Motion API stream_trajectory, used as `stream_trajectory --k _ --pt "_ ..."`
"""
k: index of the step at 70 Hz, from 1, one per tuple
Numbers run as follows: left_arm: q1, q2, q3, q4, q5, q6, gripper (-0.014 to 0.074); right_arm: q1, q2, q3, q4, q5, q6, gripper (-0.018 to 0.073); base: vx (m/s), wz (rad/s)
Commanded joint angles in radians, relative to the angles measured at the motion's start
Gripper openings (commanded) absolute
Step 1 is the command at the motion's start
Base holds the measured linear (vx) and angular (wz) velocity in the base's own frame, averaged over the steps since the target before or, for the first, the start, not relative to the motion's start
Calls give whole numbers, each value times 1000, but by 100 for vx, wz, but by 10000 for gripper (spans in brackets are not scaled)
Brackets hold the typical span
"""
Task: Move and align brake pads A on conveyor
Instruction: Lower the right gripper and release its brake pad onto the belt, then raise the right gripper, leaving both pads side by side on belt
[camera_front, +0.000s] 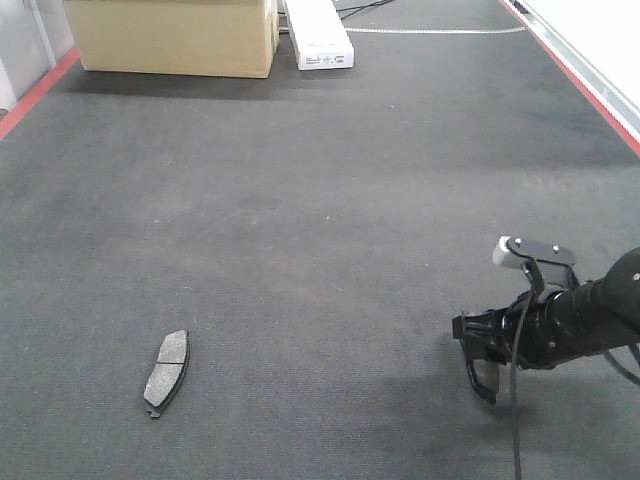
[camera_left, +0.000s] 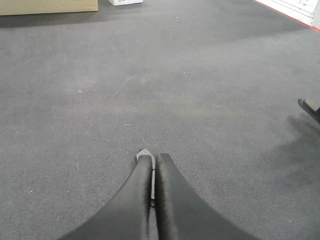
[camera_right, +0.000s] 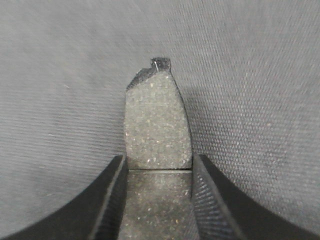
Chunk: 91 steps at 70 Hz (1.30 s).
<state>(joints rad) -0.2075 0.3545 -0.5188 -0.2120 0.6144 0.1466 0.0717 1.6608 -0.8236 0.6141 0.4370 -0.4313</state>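
Dark grey belt (camera_front: 320, 200) fills all views, with a red strip (camera_front: 30, 95) along each side.

Nearest, at the left, one loose pad (camera_front: 165, 373) lies flat on the belt. Its long axis runs from near to far, and the far end leans a little to the right. A thin groove crosses its middle.

At the near right, the right gripper (camera_right: 159, 159) is closed on the sides of a second pad (camera_right: 157, 120). This pad points straight out from the fingers, with the long axis along them, the speckled face up to the wrist camera and the notched end farthest out. I cannot tell if it touches the belt.

The left gripper (camera_left: 153, 156) is almost closed, holding nothing. Only part of the loose pad on the belt shows behind its fingers.

Far away stand a cardboard box (camera_front: 170, 35) and a white box (camera_front: 318, 35).
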Motion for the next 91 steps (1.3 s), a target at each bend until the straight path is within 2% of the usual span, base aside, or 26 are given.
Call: stream_trajectory --k 1,26,52,73,84,91 --pt "-5 7 -19 -14 -72 0 -6 -4 -16 -31 22 -41 -15 245 0 0" --pt "-5 7 -19 -14 -72 0 -6 -4 6 -30 19 -56 -16 249 0 0" --pt "-5 7 -19 -14 -72 0 -6 -4 6 -30 19 -48 -35 355 0 0" --pt "-5 7 -19 -14 -72 0 -6 -6 -48 -30 11 17 -34 358 0 0" --pt "-5 7 -19 -14 -72 0 -6 -6 -167 -29 -84 55 -27 303 0 0" --pt "-5 7 -19 -14 -72 0 -6 -6 -270 -26 -183 84 47 200 0 0"
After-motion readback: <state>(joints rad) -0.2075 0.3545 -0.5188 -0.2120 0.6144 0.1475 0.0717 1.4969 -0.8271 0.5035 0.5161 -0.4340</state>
